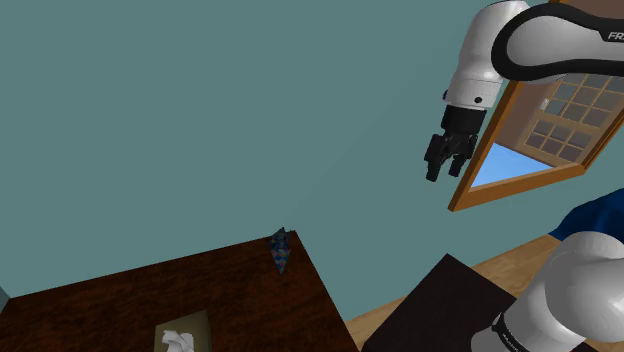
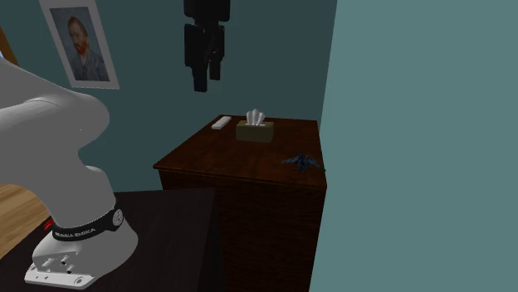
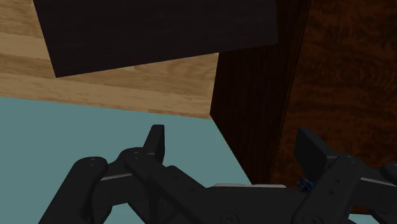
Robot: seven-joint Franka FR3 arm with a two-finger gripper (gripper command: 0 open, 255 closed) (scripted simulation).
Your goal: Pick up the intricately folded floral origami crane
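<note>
The origami crane (image 1: 281, 249), small, dark blue and patterned, stands at the corner of a dark wooden cabinet (image 1: 120, 300) close to the teal wall. In the second exterior view the crane (image 2: 301, 162) sits at the cabinet's edge nearest the wall. My black gripper (image 1: 445, 170) hangs high in the air, well above and off to the side of the cabinet, with nothing in it. From the second exterior view the gripper (image 2: 207, 83) points down above the cabinet's far side. In the wrist view the gripper (image 3: 233, 146) is open, and a blue speck of the crane (image 3: 306, 184) peeks out by one finger.
A tissue box (image 2: 255, 129) and a flat white object (image 2: 222, 123) rest on the cabinet top (image 2: 274, 149). A framed portrait (image 2: 80, 46) hangs on the wall. A wood-framed window (image 1: 545, 135) is behind the arm. The dark stand (image 1: 440, 305) sits beside the cabinet on a wooden floor (image 3: 95, 76).
</note>
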